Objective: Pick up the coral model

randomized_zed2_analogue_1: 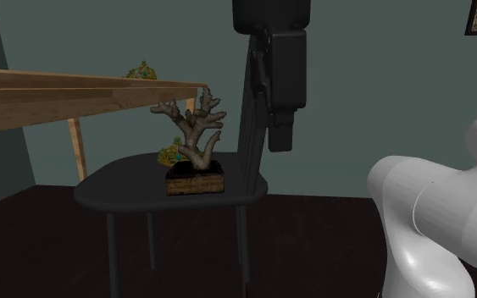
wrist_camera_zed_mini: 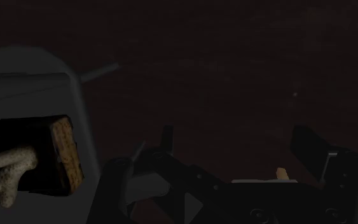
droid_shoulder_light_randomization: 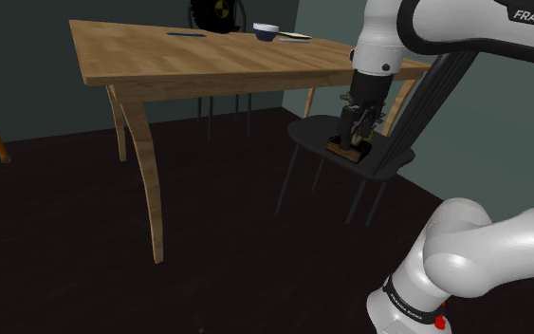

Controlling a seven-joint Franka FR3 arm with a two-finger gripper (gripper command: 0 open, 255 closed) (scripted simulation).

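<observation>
The coral model (randomized_zed2_analogue_1: 196, 140) is a pale grey branching piece on a dark wooden block, standing upright on the seat of a black chair (randomized_zed2_analogue_1: 122, 182). In the second exterior view my black gripper (randomized_zed2_analogue_1: 279, 142) hangs just to the coral's right, at the height of its branches and apart from it. From the shoulder view the gripper (droid_shoulder_light_randomization: 359, 121) is in front of the coral, out past the edge of the chair seat. The wrist view has the coral's block (wrist_camera_zed_mini: 53, 156) off to one side of the open gripper (wrist_camera_zed_mini: 234, 145), with nothing between the fingers (wrist_camera_zed_mini: 165, 137).
A wooden table (droid_shoulder_light_randomization: 160, 62) stands beside the chair and carries a bowl (droid_shoulder_light_randomization: 266, 31) and a blue pen (droid_shoulder_light_randomization: 186, 34). The chair's back post (randomized_zed2_analogue_1: 246, 110) rises close behind the gripper. A small colourful object (randomized_zed2_analogue_1: 170, 156) sits behind the coral. The floor is dark.
</observation>
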